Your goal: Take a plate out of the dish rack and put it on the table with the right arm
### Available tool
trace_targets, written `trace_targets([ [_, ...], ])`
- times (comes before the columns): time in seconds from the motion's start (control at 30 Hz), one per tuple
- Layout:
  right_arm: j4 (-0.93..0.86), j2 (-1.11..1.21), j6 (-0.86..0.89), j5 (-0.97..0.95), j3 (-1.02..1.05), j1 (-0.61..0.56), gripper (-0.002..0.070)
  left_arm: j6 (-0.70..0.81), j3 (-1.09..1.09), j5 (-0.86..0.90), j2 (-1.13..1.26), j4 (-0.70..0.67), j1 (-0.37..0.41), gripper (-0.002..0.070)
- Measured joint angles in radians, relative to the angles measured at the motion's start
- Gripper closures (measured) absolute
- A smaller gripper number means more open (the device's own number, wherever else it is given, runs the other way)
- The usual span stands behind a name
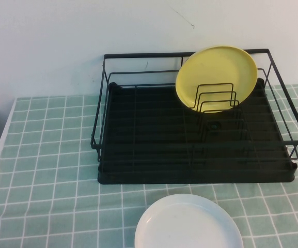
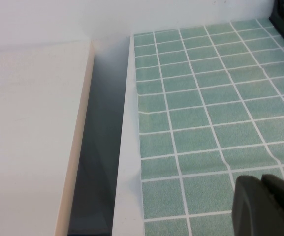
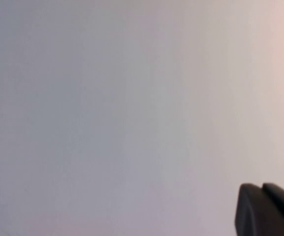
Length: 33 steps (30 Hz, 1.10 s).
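Right gripper point(image 3: 267, 209): only a dark corner of it shows, lower right of its own wrist view, against blank pale surface; cannot tell whether it is wide or narrow; it carries nothing that can be seen, and it is absent from the high view. Left gripper point(image 2: 265, 206): likewise a dark corner, lower right of its wrist view, hanging over the checked cloth near the table's edge; state cannot be told; nothing seen in its grasp.

Outward: the table point(image 1: 45, 155), pale green cloth with white grid, fills the lower half of the high view; the dish rack point(image 1: 190, 129) sits centre to right, black wire over a black tray; the plate point(image 1: 217, 77), yellow, stands on edge in the upper right of the frame, leaning back toward the rack's rear rail, its lower rim behind the upright dividers point(image 1: 216, 98). A white plate point(image 1: 187, 225) lies flat on the cloth at bottom centre, just in front of the rack.

Judgement: task not yet begun; right arm has the whole reach ahead.

Risks: fingers fouling the dividers or rear rail on approach; a thin rim pinch letting the smooth plate slip or swing; dragging the rack if the plate catches a wire on lifting; setting down onto the white plate, which occupies the nearest open cloth.
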Motion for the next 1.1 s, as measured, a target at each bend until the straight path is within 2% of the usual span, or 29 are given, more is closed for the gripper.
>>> trace_targets([
  [0.17,0.01,0.014,-0.059,0.334,-0.192,0.0,0.0678,0.0,0.0,0.0,0.0,0.0,0.0,0.0678],
  [0.3,0.012,0.128,-0.079,0.541,-0.384,0.0,0.0678,0.0,0.0,0.0,0.0,0.0,0.0,0.0678],
  [0.6,0.027,0.628,-0.135,0.9,-0.802,0.0,0.0678,0.0,0.0,0.0,0.0,0.0,0.0,0.0678],
  [0.87,0.13,1.074,-0.387,0.996,-1.061,0.0,0.0678,0.0,0.0,0.0,0.0,0.0,0.0,0.0678],
  [1.1,0.352,1.412,-0.755,1.003,-1.253,0.042,0.0678,0.0,0.0,0.0,0.0,0.0,0.0,0.0678],
])
